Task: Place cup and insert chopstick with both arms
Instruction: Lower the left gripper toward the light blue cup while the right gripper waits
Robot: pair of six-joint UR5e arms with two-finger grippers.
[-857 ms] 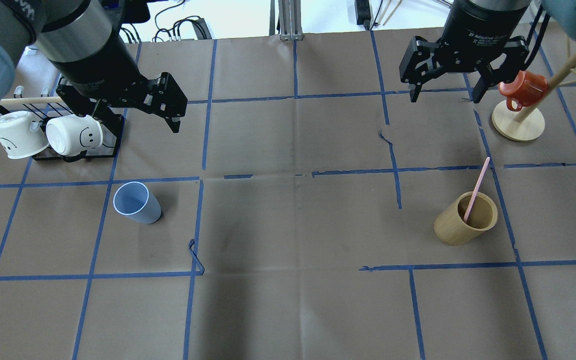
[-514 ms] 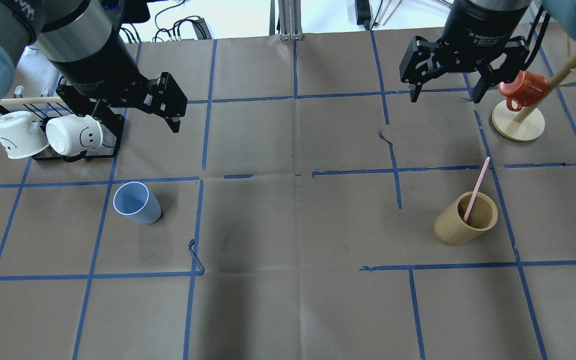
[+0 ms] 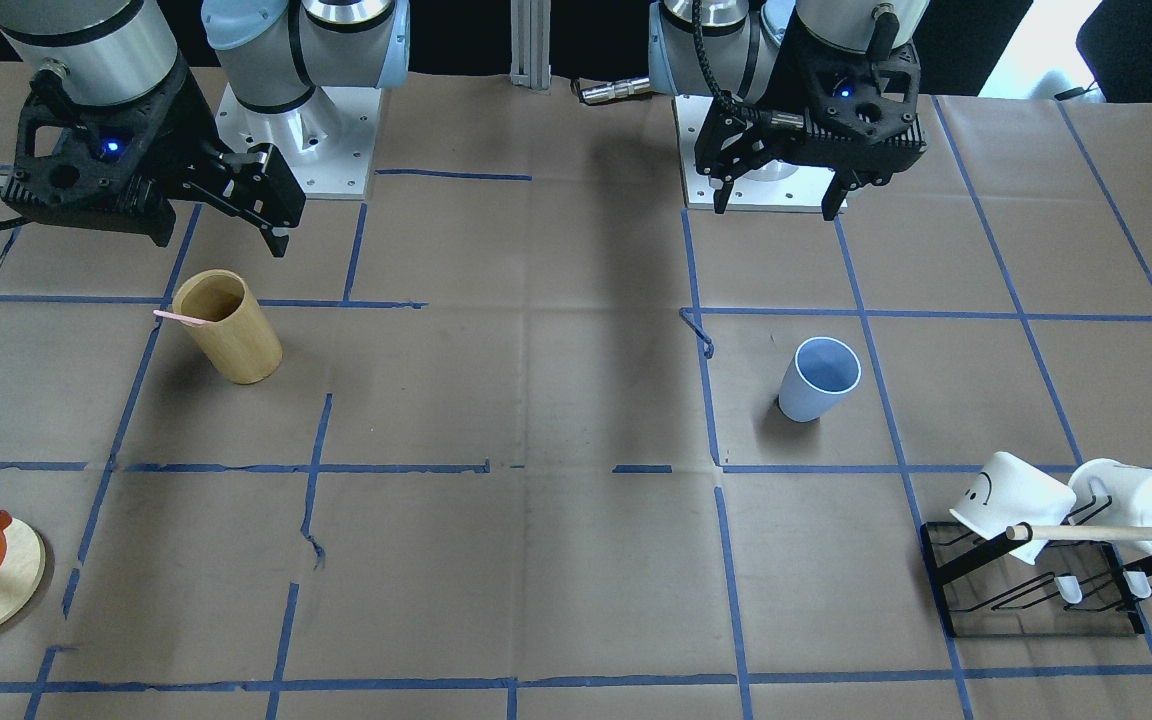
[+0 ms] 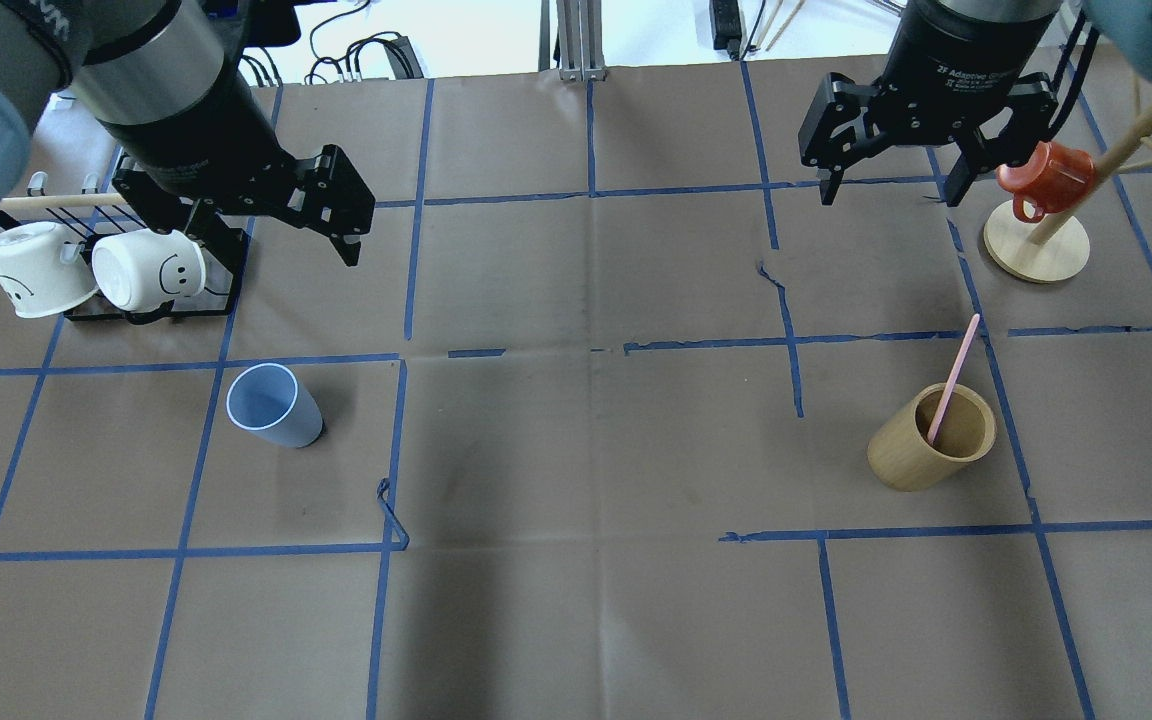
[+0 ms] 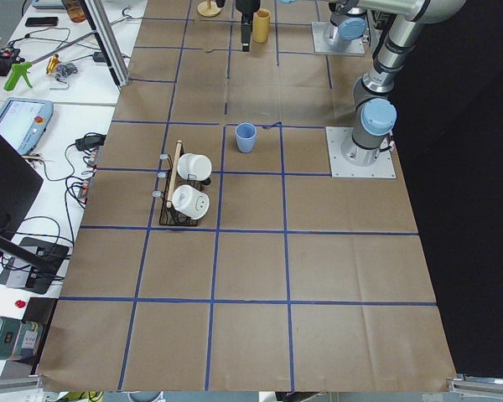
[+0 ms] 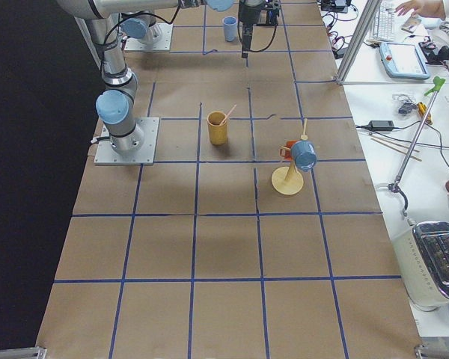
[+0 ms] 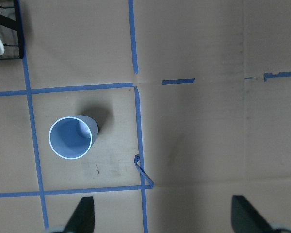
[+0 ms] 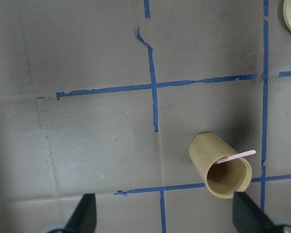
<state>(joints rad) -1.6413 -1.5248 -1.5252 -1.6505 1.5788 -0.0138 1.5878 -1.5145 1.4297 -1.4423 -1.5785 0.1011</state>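
Note:
A light blue cup (image 4: 273, 405) stands upright on the table's left half; it also shows in the front view (image 3: 819, 380) and the left wrist view (image 7: 72, 137). A bamboo holder (image 4: 931, 437) stands on the right half with one pink chopstick (image 4: 954, 378) leaning in it; both show in the right wrist view (image 8: 222, 166). My left gripper (image 4: 271, 235) is open and empty, raised behind the cup. My right gripper (image 4: 891, 195) is open and empty, raised well behind the holder.
A black rack (image 4: 146, 300) with two white smiley mugs (image 4: 148, 272) stands at the far left well clear of my left arm. A wooden mug tree (image 4: 1036, 250) with a red mug (image 4: 1046, 178) stands at the far right, well away from my right gripper.

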